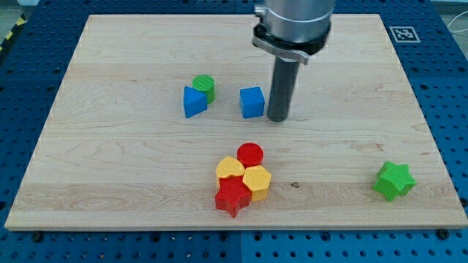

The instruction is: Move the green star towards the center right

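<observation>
The green star (394, 180) lies near the board's bottom right corner. My tip (278, 118) rests on the board just right of the blue cube (251, 101), in the upper middle of the view. The tip is far to the upper left of the green star, with bare board between them.
A green cylinder (204, 86) touches a blue triangular block (194, 101) left of the blue cube. A cluster at bottom centre holds a red cylinder (250, 154), a yellow heart (229, 167), a yellow hexagon (257, 180) and a red star (233, 195). The wooden board (110, 183) ends in blue pegboard.
</observation>
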